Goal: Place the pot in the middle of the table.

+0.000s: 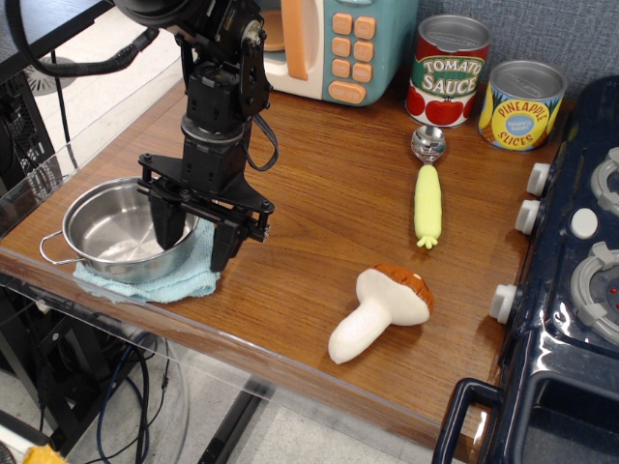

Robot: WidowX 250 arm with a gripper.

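Pot (pixel 124 229) is sitting on folded blue cloth (pixel 179 275) at front-left corner of table (pixel 329 184), well apart from table's middle.

Gripper (pixel 192 235) is hanging over pot's right rim, fingers spread wide, gripping nothing. One finger (pixel 166 220) is dipping inside the bowl, the other (pixel 225 245) is standing outside the wall, over cloth; so rim is lying between them.

Judgement: closing should pinch the right wall. Carry direction is then to the right & slightly back, toward bare wood short of mushroom (pixel 380 309) & spoon.
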